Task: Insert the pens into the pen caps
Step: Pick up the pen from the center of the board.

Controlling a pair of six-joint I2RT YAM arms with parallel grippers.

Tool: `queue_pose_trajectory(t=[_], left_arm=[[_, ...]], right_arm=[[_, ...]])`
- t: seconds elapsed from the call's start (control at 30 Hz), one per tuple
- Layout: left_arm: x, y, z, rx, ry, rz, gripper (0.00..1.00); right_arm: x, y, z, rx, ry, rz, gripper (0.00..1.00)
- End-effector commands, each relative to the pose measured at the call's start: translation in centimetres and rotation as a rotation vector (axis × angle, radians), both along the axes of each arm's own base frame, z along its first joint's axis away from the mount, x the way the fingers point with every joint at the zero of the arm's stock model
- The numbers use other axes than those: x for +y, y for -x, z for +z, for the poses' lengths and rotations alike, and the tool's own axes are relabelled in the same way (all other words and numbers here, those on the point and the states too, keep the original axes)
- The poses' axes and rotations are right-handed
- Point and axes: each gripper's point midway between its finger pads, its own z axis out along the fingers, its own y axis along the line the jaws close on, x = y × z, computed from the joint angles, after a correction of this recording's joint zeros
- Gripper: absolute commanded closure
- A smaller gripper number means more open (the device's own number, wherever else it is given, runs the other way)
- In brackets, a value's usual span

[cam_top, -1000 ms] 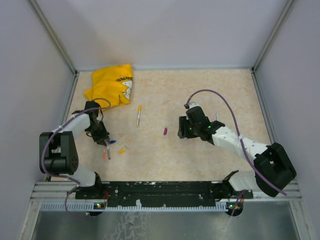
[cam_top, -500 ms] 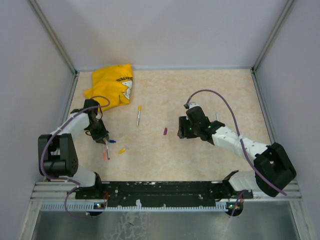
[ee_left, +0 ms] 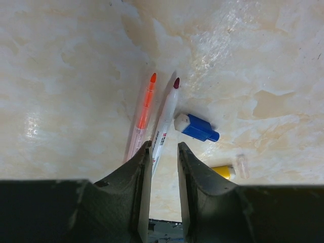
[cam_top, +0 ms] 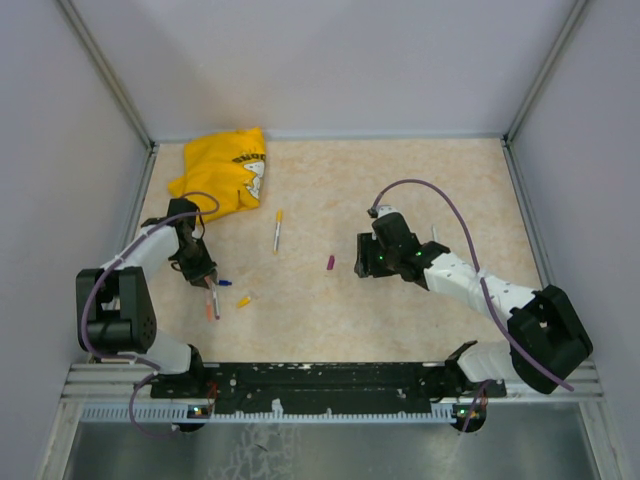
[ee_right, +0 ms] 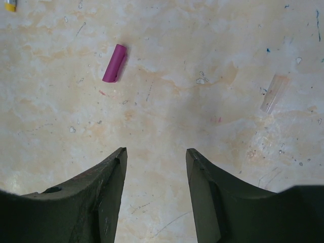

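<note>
White pen (ee_left: 164,119) with a dark-red tip lies beside orange pen (ee_left: 144,114), tail between narrowly parted, unclenched jaws of left gripper (ee_left: 164,152). Centre on white barrel only, skip orange, then squeeze. Right gripper (ee_right: 156,157) spread, empty, near purple cap (ee_right: 114,63).

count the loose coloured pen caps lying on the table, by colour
purple cap: 1
blue cap: 1
yellow cap: 1
total: 3
not counted: a clear bit beside the yellow cap, too faint to tell what it is
</note>
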Motion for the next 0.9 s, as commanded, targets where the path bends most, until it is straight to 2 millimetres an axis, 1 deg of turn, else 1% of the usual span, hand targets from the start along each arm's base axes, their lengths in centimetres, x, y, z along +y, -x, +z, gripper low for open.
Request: queue_pose_trajectory(t=[0.0,0.13,0.4,0.83,0.87], left_arm=[[0.2,0.1,-0.4,0.019,-0.006,0.005,0.68],[0.3,0.1,-0.8,0.035,-0.013,0.000,0.69],[0.3,0.0,-0.9,0.030,-0.012,-0.002,0.71],[0.0,0.5,-1.7,0.065,0.004,-0.014,0.71],[0.0,0.0,-1.8,0.047,0.004,-0.014,0.72]], right_arm=[[0.5,-0.8,1.4,-0.051,-0.032,0.012,0.49],[0.4,-0.8,1.4,-0.049,-0.031,0.011,0.49],[0.4,-0.7,1.0,-0.045,-0.024,0.011,0.49],[0.3,-0.7,0.9,-0.045,-0.020,0.010,0.49],[0.2,-0.7,1.0,-0.046,-0.020,0.009,0.49]])
